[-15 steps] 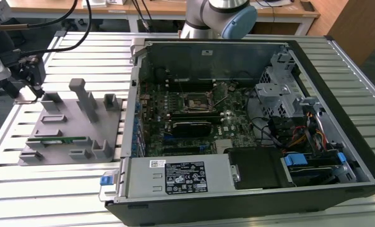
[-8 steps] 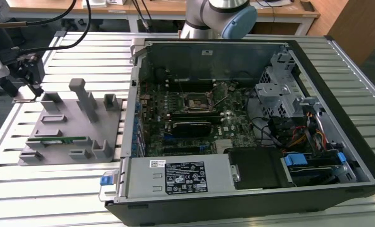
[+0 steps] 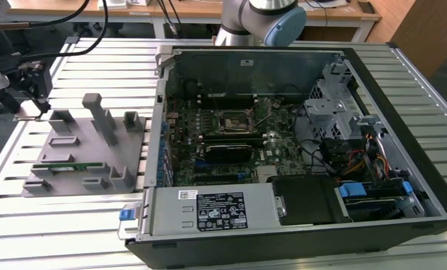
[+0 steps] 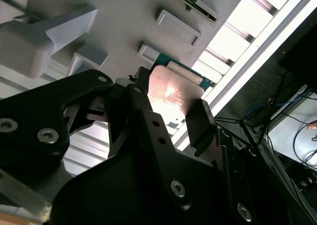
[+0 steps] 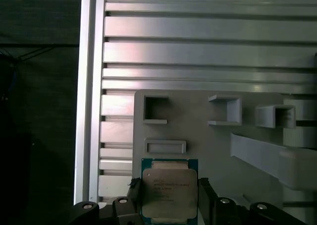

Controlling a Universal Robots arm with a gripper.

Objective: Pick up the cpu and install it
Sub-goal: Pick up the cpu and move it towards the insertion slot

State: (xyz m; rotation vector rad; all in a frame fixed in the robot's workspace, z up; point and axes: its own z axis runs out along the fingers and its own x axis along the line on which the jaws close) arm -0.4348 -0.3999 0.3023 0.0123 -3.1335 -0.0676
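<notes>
cpu (image 5: 169, 191) is held metal top up above one corner of the grey tray (image 5: 213, 150), with the gripper (image 5: 169, 184) straddling it. The fingers (image 5: 204, 195) are closed in against two opposite edges and look clamped on it. The second wrist view shows the same, the shiny top between the dark fingers (image 4: 199, 122). The chip is lifted clear of the tray. Step in hand, as I judge it: the pick-up, grasp made, install not yet done. The tray lies on the slatted table (image 3: 58, 219) at the exterior view's left, well apart from the socket (image 3: 235, 121) on the board inside the open computer case (image 3: 284, 247). The next move calls for a level, firm hold and clearance from the tray posts (image 3: 95, 112) and the case wall; can't tell if the socket latch is open
</notes>
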